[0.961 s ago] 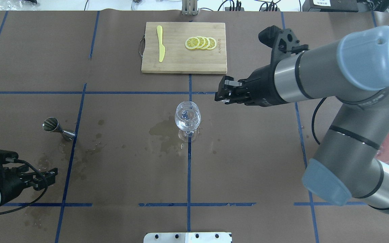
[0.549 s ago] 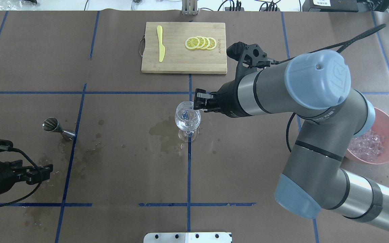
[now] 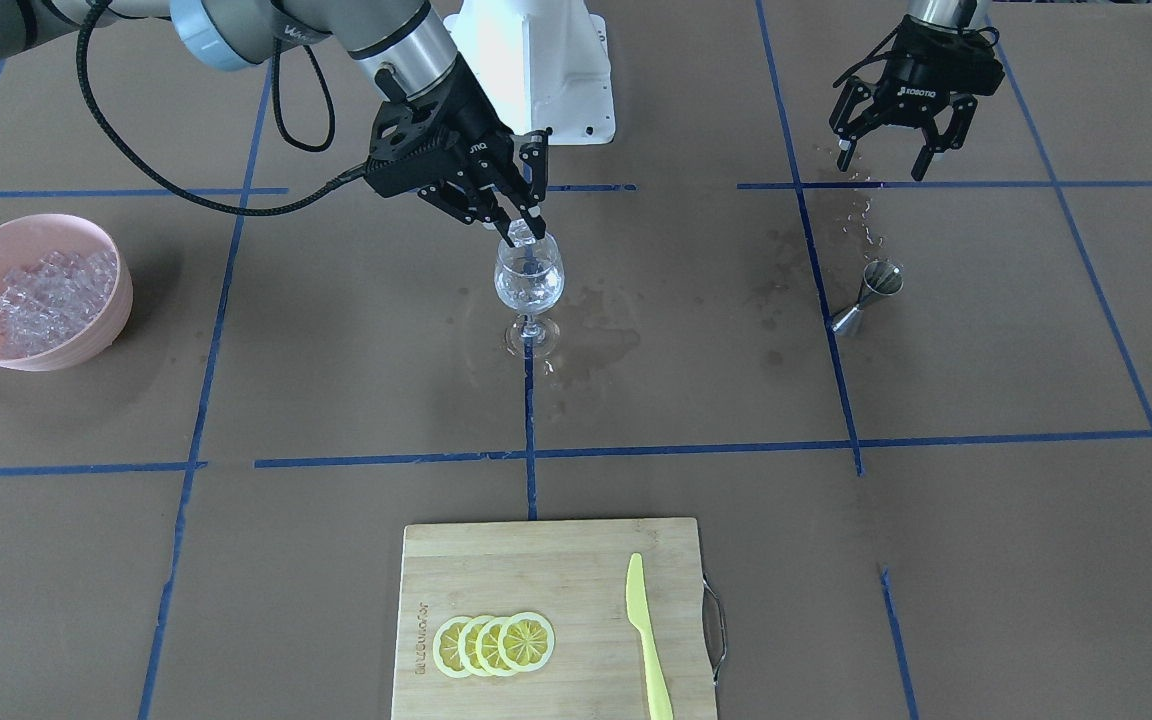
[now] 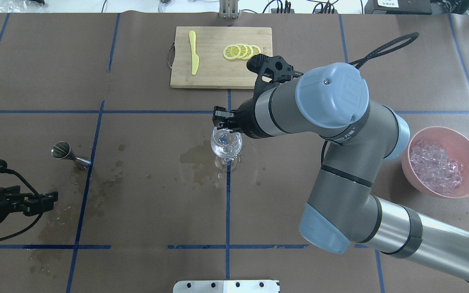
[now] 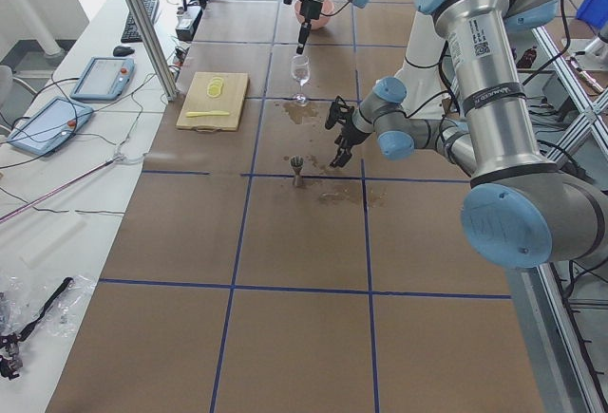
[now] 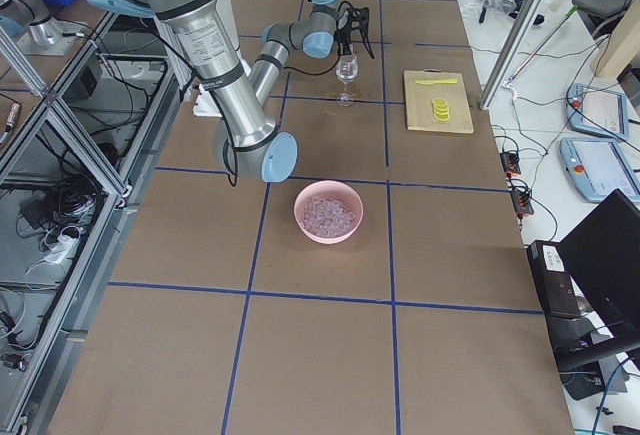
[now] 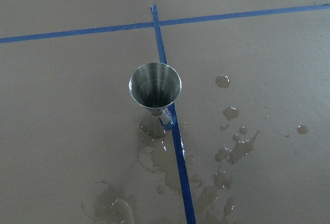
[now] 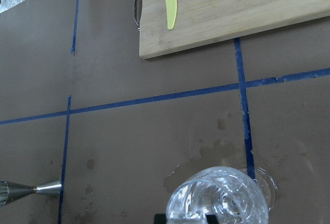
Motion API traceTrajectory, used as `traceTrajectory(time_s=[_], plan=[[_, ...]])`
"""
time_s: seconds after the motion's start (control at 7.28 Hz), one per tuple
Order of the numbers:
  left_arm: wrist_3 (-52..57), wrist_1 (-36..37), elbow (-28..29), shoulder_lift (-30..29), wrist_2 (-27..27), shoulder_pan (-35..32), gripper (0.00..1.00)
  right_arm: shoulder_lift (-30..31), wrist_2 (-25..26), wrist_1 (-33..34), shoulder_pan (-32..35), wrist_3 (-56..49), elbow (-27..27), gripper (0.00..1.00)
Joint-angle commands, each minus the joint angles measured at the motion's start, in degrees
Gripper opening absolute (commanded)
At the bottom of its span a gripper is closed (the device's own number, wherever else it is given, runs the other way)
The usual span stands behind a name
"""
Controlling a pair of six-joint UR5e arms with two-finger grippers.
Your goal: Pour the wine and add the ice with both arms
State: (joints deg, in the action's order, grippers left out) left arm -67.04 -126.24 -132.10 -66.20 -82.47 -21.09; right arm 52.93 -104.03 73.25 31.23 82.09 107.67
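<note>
Front-facing view: right gripper (image 3: pixel 521 226) pinches ice (image 3: pixel 520 237) (over glass (image 3: pixel 529 282)).

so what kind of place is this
Probably a robotics lab, not a bar: two robot arms work at a table gridded with blue tape, and teach pendants lie on the side bench.
</note>
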Motion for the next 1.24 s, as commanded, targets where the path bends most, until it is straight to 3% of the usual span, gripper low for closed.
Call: traceTrajectory(time_s=[0.0,0.27,0.69,1.1], plan=[[0.2,2.9,-1.9,-0.2,-2.9,-2.0,1.00,-0.6,0.0,0.0,0.0,0.0,-0.9,0.00],[0.5,3.2,-2.6,-0.4,-4.5,-2.7,1.00,-0.6,0.5,0.1,0.0,0.0,-1.0,0.99],[11.2,8.1,-4.7,-3.2,-13.7,-14.5,1.00,-0.6,0.5,0.3,0.0,-0.2,-0.4,1.00],[24.5,20.7,-5.3,-12.2,-28.1,-31.6,1.00,0.6,-0.6,9.8,2.3,-1.4,4.3,1.00]])
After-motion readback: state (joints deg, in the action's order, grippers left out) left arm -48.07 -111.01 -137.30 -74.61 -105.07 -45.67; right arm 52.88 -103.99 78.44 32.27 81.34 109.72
